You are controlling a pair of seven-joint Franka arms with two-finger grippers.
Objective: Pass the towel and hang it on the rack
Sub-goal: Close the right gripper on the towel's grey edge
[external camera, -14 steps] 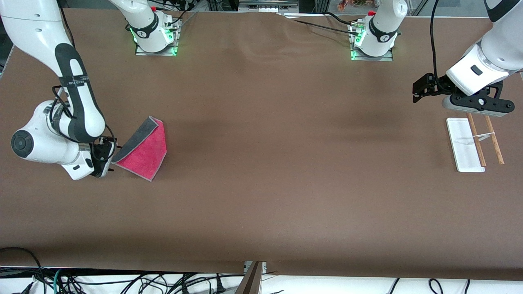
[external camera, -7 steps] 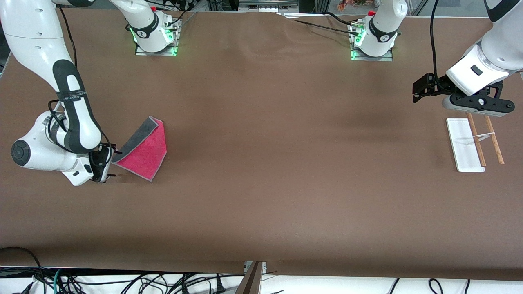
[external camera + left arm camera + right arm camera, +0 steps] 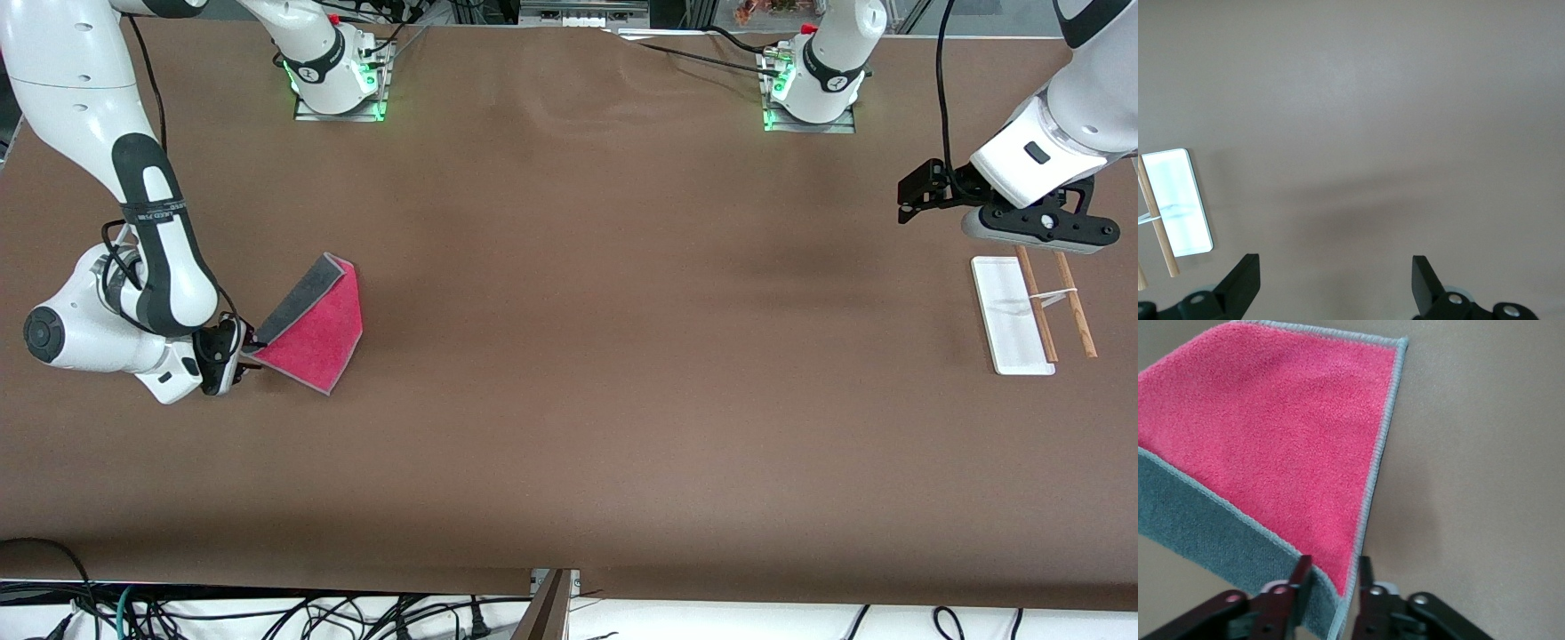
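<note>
Fleecy pink-red towel (image 3: 313, 334) corner sits between right gripper's closing fingers; left gripper (image 3: 1331, 283) waits, fingers spread.

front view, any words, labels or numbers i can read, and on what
Right arm's black band: white lettering, too small to read.
Bases of both arms: a small round mark on each black ring, not readable.
Towel, rack, table: no text.
Right tool and left tool: no text readable.

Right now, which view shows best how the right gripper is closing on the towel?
The right wrist view: the right gripper is closing on a corner of the towel. The front view shows only towel and gripper meeting. The left wrist view lacks the towel.
</note>
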